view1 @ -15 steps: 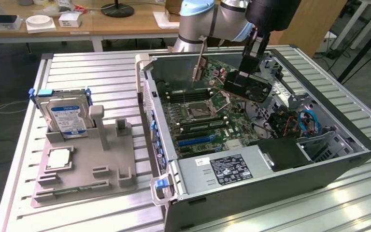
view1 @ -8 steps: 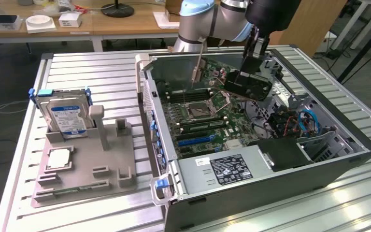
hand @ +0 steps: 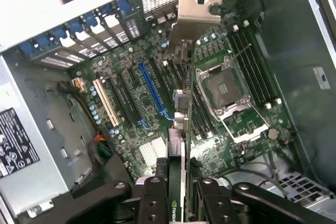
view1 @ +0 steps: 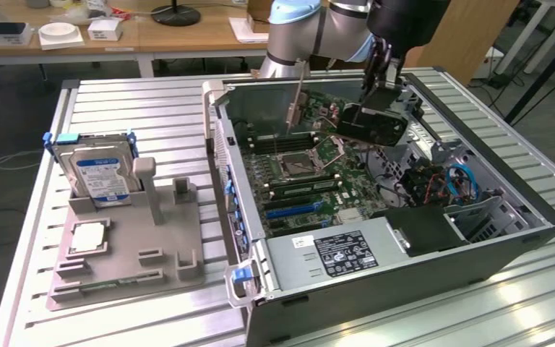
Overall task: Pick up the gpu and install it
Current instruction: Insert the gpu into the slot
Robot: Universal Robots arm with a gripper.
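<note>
The gpu (hand: pixel 178 150), a thin black rectangular circuit card, is clamped edge-on between the fingers of the black two-finger gripper (hand: pixel 178 192). It is held over the green motherboard (hand: pixel 128 129) inside the open black metal computer case (view1: pixel 403 289). Its silver metal bracket (hand: pixel 195 11) is pointed toward the case's slotted rear wall, presumably so that the card's edge can be matched to a slot. Inside the case, the long blue expansion slot (hand: pixel 152 90) lies unoccupied to one side of the card. The silver processor socket (hand: pixel 226 90) sits close on the other side, so sideways room is judged tight.
</note>
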